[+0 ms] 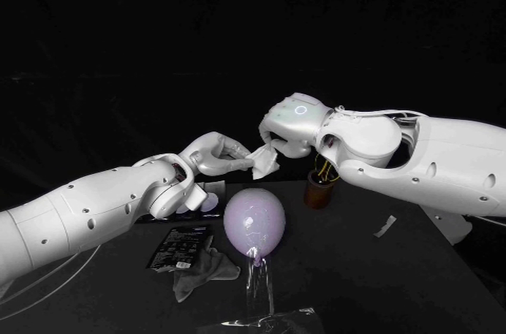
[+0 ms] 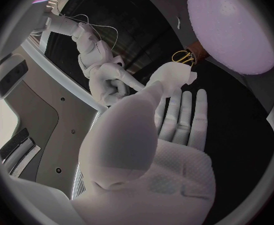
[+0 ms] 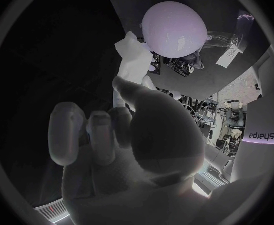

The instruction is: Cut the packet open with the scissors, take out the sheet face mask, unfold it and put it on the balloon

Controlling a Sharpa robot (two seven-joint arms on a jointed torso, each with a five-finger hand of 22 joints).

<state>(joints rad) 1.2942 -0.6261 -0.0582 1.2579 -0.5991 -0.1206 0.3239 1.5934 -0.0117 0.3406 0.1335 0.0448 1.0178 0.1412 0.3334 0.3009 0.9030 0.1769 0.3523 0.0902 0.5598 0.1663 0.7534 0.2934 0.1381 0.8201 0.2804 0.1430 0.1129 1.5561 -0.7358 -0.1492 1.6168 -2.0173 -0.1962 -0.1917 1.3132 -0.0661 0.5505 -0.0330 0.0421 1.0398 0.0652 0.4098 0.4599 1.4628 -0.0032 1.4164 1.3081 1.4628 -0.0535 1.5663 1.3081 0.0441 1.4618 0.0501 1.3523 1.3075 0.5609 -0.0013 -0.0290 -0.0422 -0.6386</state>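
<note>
I'm holding the mask (image 1: 264,161) in the air between both hands, just behind and above the balloon (image 1: 257,221), so it is hanging free of the table (image 1: 422,275) while I work it open. My left hand (image 1: 216,155) is pinching one edge with the thumb and a finger, and in the left wrist view the other fingers are stretching out straight and apart. My right hand (image 1: 287,126) is pinching the opposite edge from above, its remaining fingers curling in. The mask is hanging bunched and folded, so I judge I'm in the unfolding step and not yet ready to drape it. The packet (image 1: 179,246) is lying on the table to the balloon's left. The scissors (image 1: 322,175) are standing in a cup (image 1: 319,194) behind the balloon, out of the way. Next I'd be drawing the hands apart gently, since a thin sheet could tear or cling to itself.
</note>
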